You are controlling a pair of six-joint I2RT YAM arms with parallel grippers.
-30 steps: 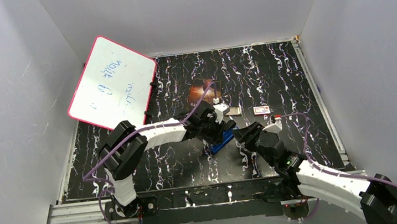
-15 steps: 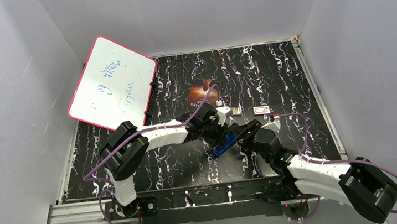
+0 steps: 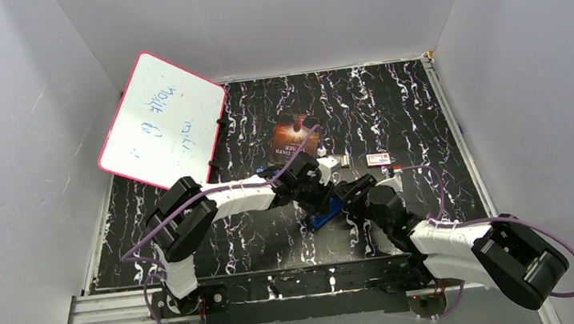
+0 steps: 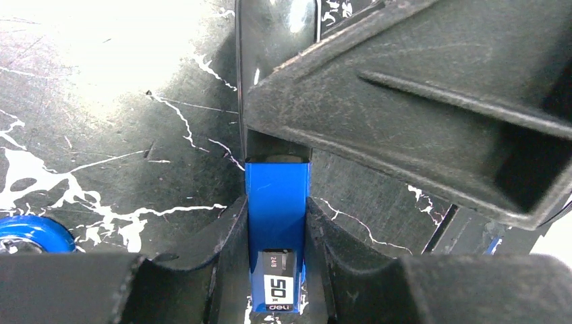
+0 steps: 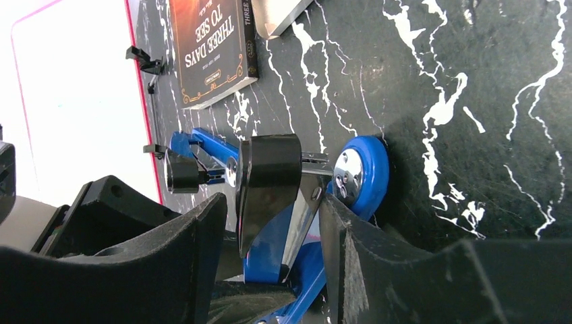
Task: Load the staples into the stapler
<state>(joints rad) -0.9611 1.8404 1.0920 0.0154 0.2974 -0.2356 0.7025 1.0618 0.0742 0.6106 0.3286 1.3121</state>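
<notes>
— Right arm has swung in over the last second, hasn't it?
— Only its elbow. The right pincer [image 5: 273,202] was already at the stapler [image 3: 323,213] then; now it is a little lower, and the arm is folded low along the near edge of the bench [image 3: 391,111].
— Clamped on it?
— No. Its fingers [image 5: 195,236] stand apart on either side of the stapler's glossy black top, with a gap showing at one finger.
— And the left pincer [image 4: 276,206]?
— Closed on the stapler's blue body, one finger pressed to each flank, by the small label reading 50. That grip has not changed.
— Where are the staples [image 3: 338,159]?
— They look to be the small silvery-grey piece lying on the bench just beyond the two pincers, between the book [image 3: 294,133] and the red-and-white box [image 3: 378,159]. It lies apart from the stapler, and from above it is too small to make out separate strips.
— Anything else?
— A pink-rimmed whiteboard [image 3: 160,119] leans at the far left corner, well apart from all that.
</notes>
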